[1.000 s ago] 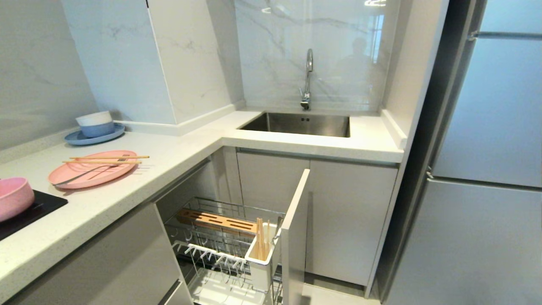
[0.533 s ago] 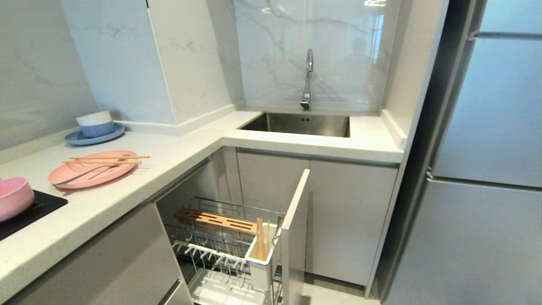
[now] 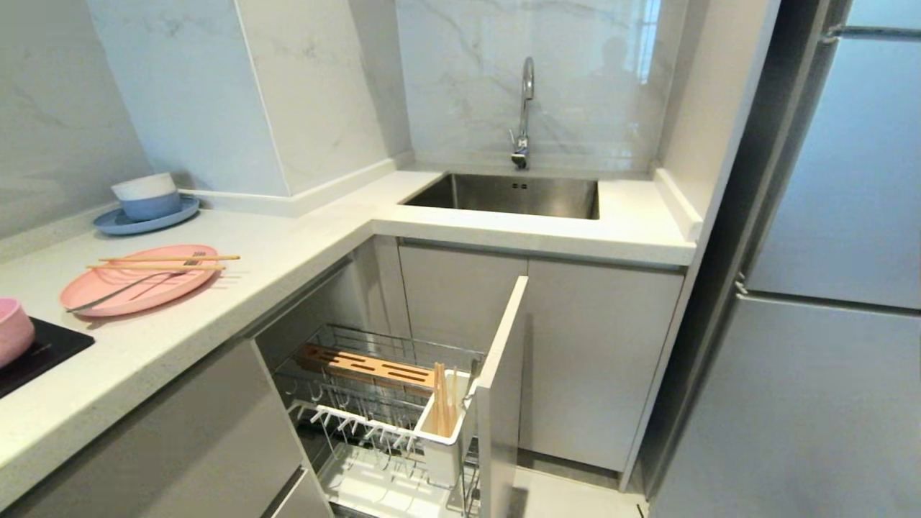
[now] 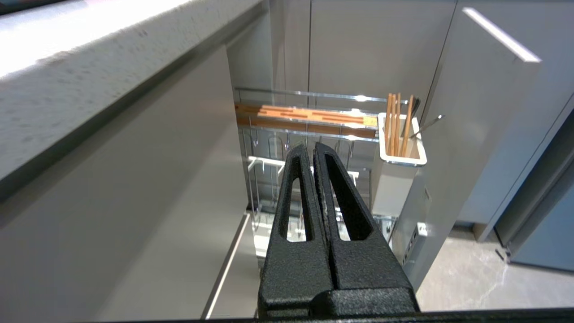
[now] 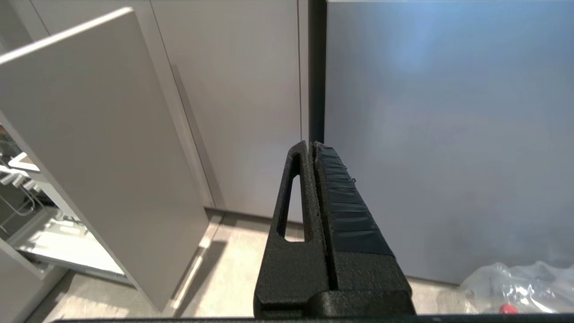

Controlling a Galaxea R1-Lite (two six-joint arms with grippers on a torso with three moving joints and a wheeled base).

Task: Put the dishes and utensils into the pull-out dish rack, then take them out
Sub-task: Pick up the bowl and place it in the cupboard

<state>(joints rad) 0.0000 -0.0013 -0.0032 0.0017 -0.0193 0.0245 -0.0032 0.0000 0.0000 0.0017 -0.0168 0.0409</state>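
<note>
On the counter at the left lies a pink plate (image 3: 133,288) with two chopsticks (image 3: 165,262) and a silver fork (image 3: 126,288) across it. A pink bowl (image 3: 11,327) shows at the left edge, cut off by the frame. The dish rack (image 3: 360,403) stands pulled out under the counter, with several chopsticks in its white utensil holder (image 3: 442,450). My left gripper (image 4: 312,146) is shut and empty, low beside the cabinet fronts, short of the dish rack (image 4: 305,134). My right gripper (image 5: 310,144) is shut and empty, low before the fridge door. Neither arm shows in the head view.
A blue plate (image 3: 176,210) carrying a blue bowl and a white bowl sits at the counter's back left. A sink (image 3: 507,196) with a tap fills the corner. A black hob (image 3: 36,352) lies under the pink bowl. The fridge (image 3: 813,288) stands at right. A plastic bag (image 5: 520,287) lies on the floor.
The whole head view has shifted: counter and sink sit higher and the pink bowl has slid further off the left edge. The camera moved; nothing on the counter or in the rack did.
</note>
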